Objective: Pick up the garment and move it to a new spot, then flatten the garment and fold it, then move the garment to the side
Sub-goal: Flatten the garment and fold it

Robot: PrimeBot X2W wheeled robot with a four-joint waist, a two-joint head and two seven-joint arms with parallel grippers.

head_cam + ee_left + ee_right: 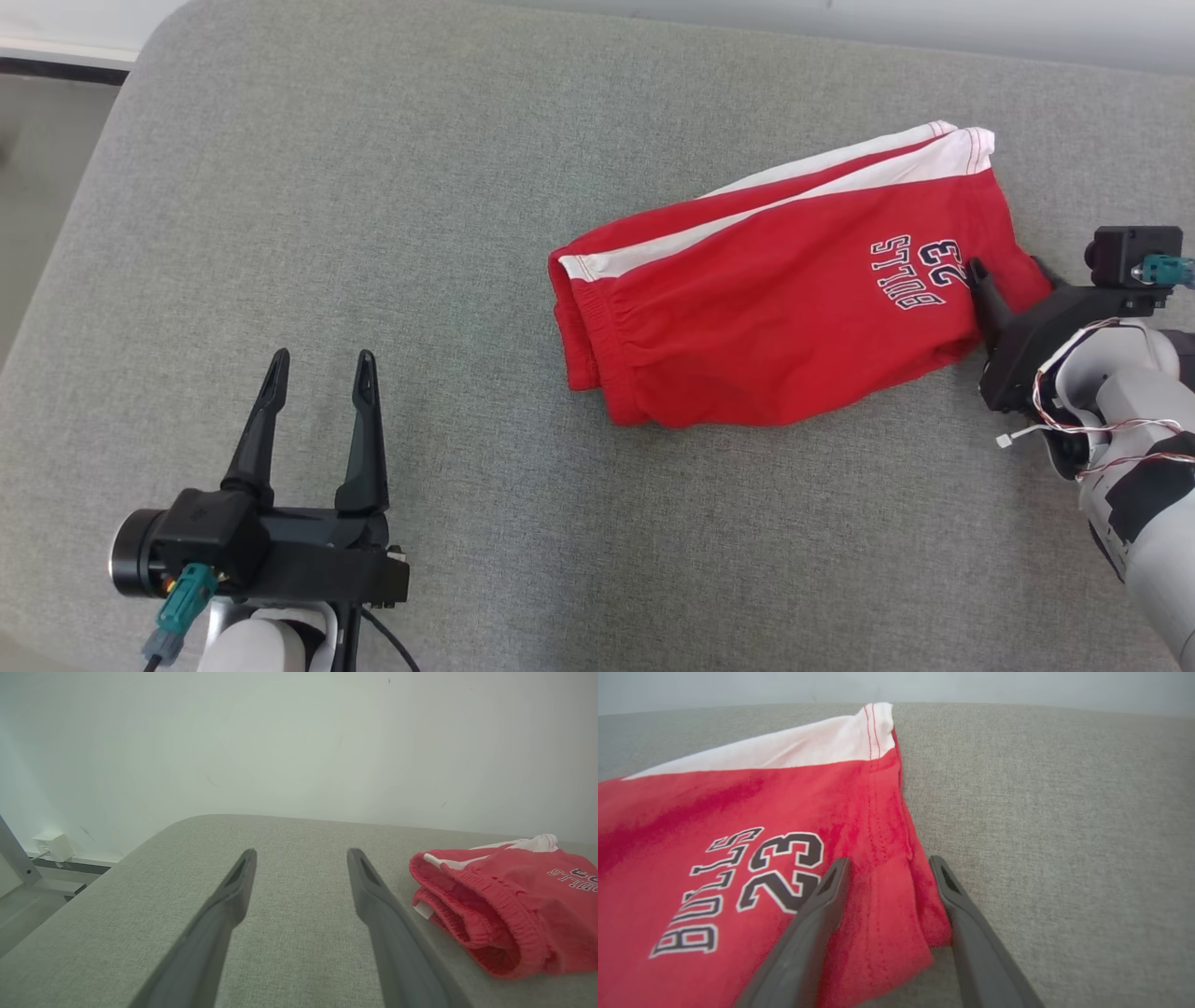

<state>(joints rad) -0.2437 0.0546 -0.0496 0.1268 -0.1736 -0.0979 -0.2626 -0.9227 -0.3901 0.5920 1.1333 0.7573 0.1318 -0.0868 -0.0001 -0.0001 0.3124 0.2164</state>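
The garment is a pair of red shorts with white side stripes and "BULLS 23" print, lying folded on the grey cushion at the centre right. My right gripper is open at the garment's right end. In the right wrist view its jaws stand on either side of the stitched hem corner, with red fabric between them and not pinched. My left gripper is open at the lower left, well apart from the garment, with nothing between its jaws. The elastic waistband faces it.
The cushion's rounded left edge drops to the floor. A pale wall runs behind the cushion, and a small white box sits at the wall's base on the left.
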